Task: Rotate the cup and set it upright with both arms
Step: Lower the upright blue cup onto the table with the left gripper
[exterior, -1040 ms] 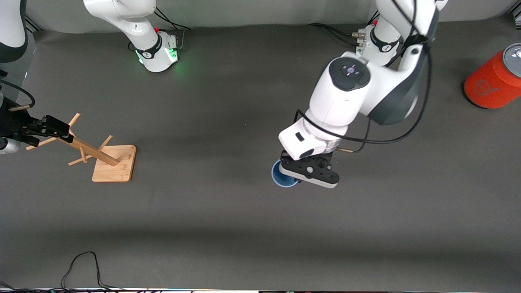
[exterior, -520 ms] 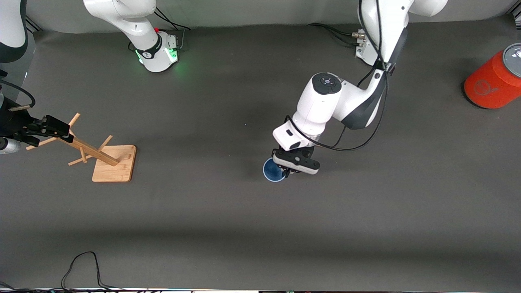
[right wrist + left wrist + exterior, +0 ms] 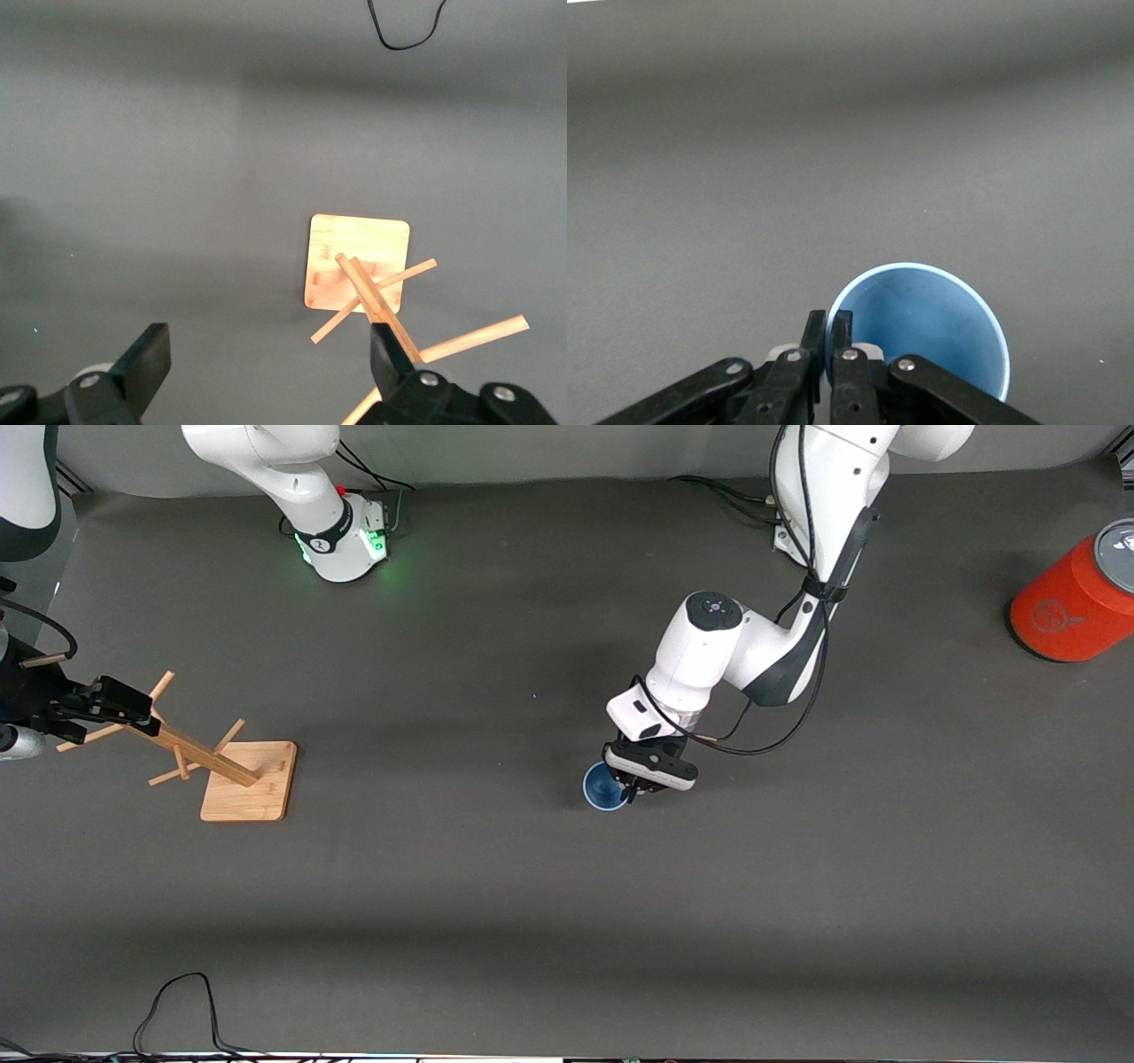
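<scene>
Desk (image 3: pixel 496 921): dark grey mat covers it from edge to edge; both arm bases stand along the 12 o'clock edge in the front view.
Cup (image 3: pixel 606 787): pale blue, upright in the left end effector's hold just above the desk with its open mouth facing up, near the middle and somewhat toward the left arm's end; the wrist view (image 3: pixel 921 328) looks down into its bare inside.
Left end effector (image 3: pixel 631 791): low over the cup's rim, at the cup's 3 o'clock side in the front view; its fingers (image 3: pixel 842 332) are pressed together on the cup's wall, one inside the rim and one outside.
Left arm (image 3: pixel 709 655): reaches from its base at the 12 o'clock edge down to the cup, with a black cable looped beside the wrist.
Right end effector (image 3: pixel 66 713): up over the top pegs of the wooden rack, at the right arm's end of the desk; its fingers (image 3: pixel 151 354) are spread wide with nothing between them.
Right arm (image 3: pixel 266 460): waits.
Wooden rack (image 3: pixel 221 766): square base flat on the desk, with a post and cross pegs; also seen from above (image 3: pixel 359 263).
Orange-red cylinder (image 3: pixel 1076 598): grey top, at the left arm's end, well apart from the cup.
Black cable (image 3: pixel 177 1001): loops on the desk at the 6 o'clock edge.
</scene>
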`<state>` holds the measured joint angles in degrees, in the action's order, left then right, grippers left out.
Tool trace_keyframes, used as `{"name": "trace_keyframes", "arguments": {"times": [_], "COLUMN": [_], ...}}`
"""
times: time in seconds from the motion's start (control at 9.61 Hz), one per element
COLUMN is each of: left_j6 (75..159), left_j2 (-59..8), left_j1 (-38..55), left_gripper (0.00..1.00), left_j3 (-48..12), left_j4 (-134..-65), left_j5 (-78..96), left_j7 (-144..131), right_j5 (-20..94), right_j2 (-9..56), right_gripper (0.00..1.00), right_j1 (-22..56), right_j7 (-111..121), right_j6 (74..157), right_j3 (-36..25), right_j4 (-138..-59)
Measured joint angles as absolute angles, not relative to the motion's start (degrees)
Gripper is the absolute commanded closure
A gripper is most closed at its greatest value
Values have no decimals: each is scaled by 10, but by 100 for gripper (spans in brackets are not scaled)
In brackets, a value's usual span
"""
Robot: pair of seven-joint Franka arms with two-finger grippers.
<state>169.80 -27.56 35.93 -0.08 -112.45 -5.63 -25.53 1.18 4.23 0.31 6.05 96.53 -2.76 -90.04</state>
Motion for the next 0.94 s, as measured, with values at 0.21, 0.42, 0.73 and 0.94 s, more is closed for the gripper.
{"name": "trace_keyframes", "arguments": {"times": [0.21,0.42,0.73,0.94], "left_j6": [1743,1782,1787,1786], "left_j2": [-300,-323,-324,-325], "left_j1": [368,403,426,426], "left_gripper": [100,100,13,0], "left_j3": [12,49,70,71], "left_j4": [-1138,-1140,-1140,-1141], "left_j5": [-58,-59,-59,-59], "left_j7": [-255,-256,-258,-258], "right_j5": [12,12,12,12], "right_j2": [42,43,43,43], "right_gripper": [0,0,0,0], "right_j1": [3,3,3,3], "right_j7": [61,61,61,61], "right_j6": [965,965,965,965], "right_j3": [-28,-28,-28,-28], "right_j4": [-900,-901,-901,-901]}}
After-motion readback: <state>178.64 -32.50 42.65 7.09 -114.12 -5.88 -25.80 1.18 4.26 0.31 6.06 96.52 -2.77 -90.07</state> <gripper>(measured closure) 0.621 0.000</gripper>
